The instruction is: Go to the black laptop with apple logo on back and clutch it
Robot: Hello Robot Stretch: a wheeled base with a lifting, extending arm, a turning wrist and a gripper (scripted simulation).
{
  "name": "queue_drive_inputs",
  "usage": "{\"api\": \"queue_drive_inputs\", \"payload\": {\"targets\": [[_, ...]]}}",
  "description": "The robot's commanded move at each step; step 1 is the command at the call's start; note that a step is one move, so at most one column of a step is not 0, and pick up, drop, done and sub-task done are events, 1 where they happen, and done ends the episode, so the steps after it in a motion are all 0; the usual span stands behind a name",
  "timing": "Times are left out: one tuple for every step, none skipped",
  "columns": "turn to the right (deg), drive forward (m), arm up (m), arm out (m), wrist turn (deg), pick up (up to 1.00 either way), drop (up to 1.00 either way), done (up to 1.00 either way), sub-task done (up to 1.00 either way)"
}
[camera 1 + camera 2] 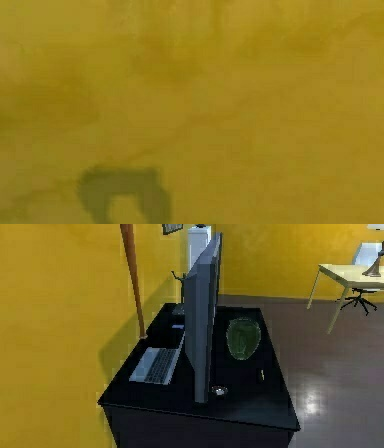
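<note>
Approach step, by the look of it close to done, with the reach not yet begun. Base nose-on to a plain yellow wall (200,100) in the forward view; on the arm side, a low black rectangular surface (250,396) close by. Task's thing there: a dark open laptop with a pale grey keyboard deck (158,364), lying on the left part of the surface, just left of a tall flat grey screen seen edge-on (203,314); back of the lid turned away, so no logo to confirm. Right of the screen, a dark green rounded vessel (243,336); at its near foot, a small round dish-like thing (219,391). Far right and well apart, a white table (345,274) and a pale office chair (362,296). Next move, as a judgement: lining the arm up with the laptop, probably by a short nudge of the base, with little room ahead against the wall; then lift to deck height and extension out over the left part of the surface, clear of the screen's edge. Arm pose and gripper state: cannot tell from these views.
</note>
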Motion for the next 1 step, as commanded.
{"api": "queue_drive_inputs", "payload": {"targets": [[0.0, 0.0, 0.32, 0.0, 0.0, 0.0, 0.0, 0.0, 0.0]]}}
